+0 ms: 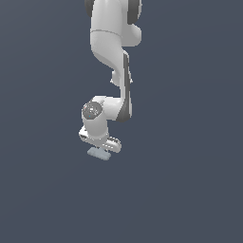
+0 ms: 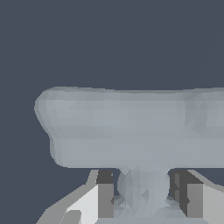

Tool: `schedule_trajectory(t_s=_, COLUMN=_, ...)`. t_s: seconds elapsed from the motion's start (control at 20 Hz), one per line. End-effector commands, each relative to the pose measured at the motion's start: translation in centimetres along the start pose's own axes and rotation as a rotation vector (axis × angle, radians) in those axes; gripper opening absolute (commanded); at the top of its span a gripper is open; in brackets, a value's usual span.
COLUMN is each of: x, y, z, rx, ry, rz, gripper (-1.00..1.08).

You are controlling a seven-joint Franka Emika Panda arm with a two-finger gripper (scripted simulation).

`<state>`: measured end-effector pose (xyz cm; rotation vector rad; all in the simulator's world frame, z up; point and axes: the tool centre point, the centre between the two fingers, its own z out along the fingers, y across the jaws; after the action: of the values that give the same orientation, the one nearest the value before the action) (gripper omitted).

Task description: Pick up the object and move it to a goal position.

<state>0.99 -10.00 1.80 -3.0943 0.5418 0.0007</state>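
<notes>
One pale grey H-shaped object (image 2: 127, 127), blocky bar, thin crossbar clamped between tool (image 2: 144, 197) fingers.

The white arm (image 1: 111, 61) comes down from the top of the exterior view, bends at a rounded joint and ends in its gripper (image 1: 99, 148), pointing down. The pale grey object (image 1: 98, 153) sits right at the jaws — they are clamped on it — over the plain dark surface (image 1: 190, 190).
</notes>
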Motion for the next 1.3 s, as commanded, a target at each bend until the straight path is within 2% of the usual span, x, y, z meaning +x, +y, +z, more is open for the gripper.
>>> schedule_trajectory(t_s=0.0, x=-1.5, y=0.5, z=0.0, rx=0.000, ry=0.000, rz=0.000, gripper=-1.00)
schedule_trajectory(t_s=0.75, x=-10.7, y=3.4, z=0.0, rx=0.000, ry=0.000, rz=0.000, gripper=-1.00)
schedule_trajectory(t_s=1.25, x=-14.2, y=4.6, z=0.0, rx=0.000, ry=0.000, rz=0.000, gripper=-1.00)
